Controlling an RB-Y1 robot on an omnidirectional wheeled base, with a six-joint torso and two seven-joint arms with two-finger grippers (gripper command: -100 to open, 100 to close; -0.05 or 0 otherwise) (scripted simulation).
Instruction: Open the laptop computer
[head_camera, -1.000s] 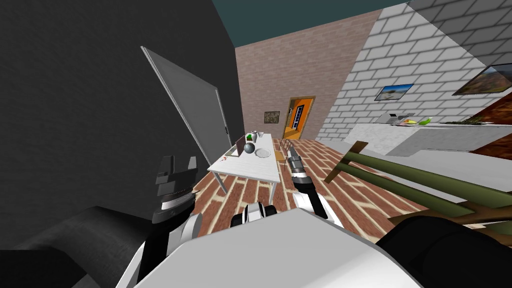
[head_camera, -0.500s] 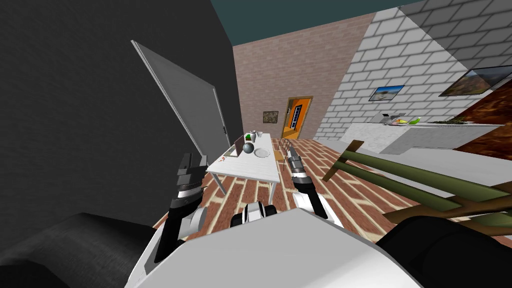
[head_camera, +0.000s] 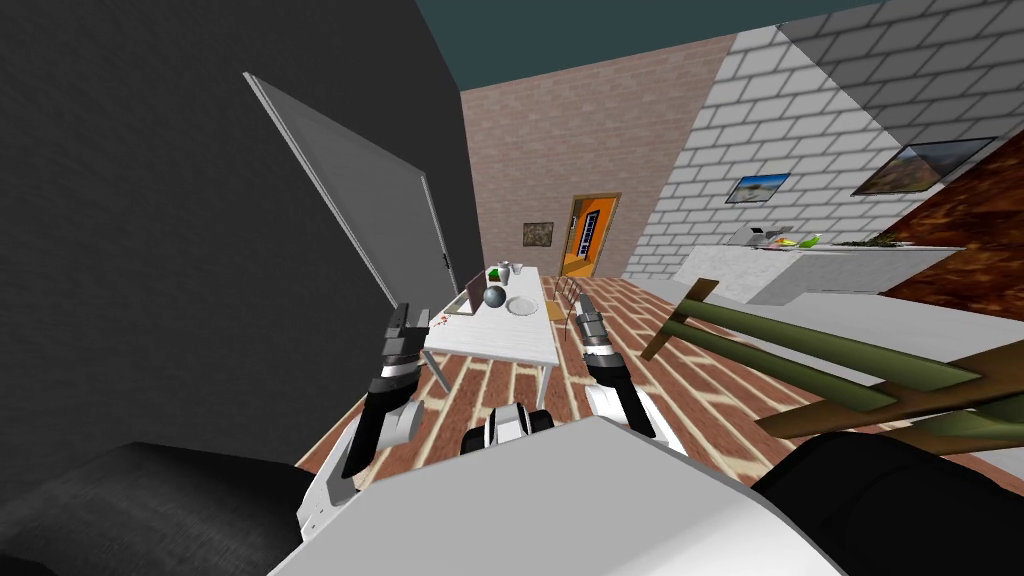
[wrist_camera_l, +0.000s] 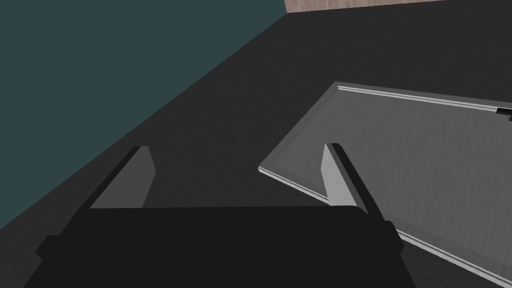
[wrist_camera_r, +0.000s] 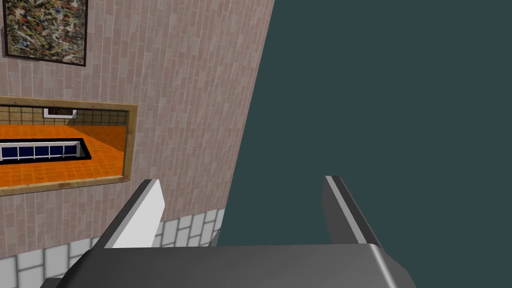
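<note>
Fingers spread, white table on brick floor

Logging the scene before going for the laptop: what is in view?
laptop: one, grey, table's left edge
table: one, white, ahead on brick floor
ball: one, dark grey, beside laptop
plate: one, white, right of ball
door: one, grey, left wall
doorway: one, orange, far wall
counter: one, white, far right
left gripper: one, grey fingers open, before table
right gripper: one, grey fingers open, before table

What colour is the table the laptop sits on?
The table is white; head view shows it best.
</note>
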